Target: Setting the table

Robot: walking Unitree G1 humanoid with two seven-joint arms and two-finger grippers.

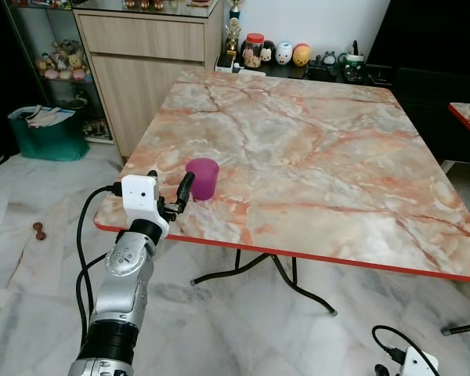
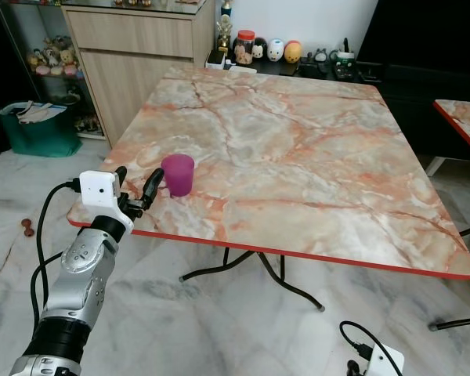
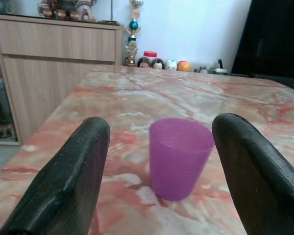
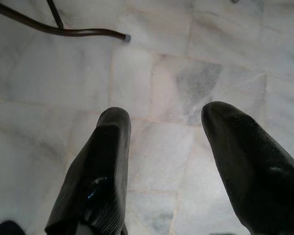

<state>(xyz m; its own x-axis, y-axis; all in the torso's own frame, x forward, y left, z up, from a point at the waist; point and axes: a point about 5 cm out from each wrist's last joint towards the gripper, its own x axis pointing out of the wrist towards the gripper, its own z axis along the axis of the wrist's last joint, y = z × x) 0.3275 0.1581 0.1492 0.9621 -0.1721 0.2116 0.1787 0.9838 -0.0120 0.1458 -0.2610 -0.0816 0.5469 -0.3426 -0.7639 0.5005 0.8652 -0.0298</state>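
My left pincer [image 1: 171,190] is spread wide at the near left corner of the bench [image 1: 313,149], holding nothing. Its two black fingers [image 3: 68,181] stand apart with the cup [image 3: 179,155] at my 12 o'clock, just past the tips and not touched. The cup is purple, upright and open-topped; I cannot tell whether anything is in it. My right pincer [image 4: 161,161] hangs low at my side, also parted and holding nothing, over the floor [image 4: 186,78].

The bench is a square top of pink-and-grey marble pattern with a red edge, on dark curved metal legs [image 1: 258,270]. The cup stands near its near left corner. The floor is pale grey marble tile.

At 11 o'clock stands a wooden cabinet [image 1: 153,70]. At 12 o'clock, beyond the far edge, a low dark shelf carries a red-lidded jar [image 1: 254,48] and small figurines [image 1: 292,53]. At 10 o'clock a green bag [image 1: 47,133] sits on the floor, with what look like papers in it.
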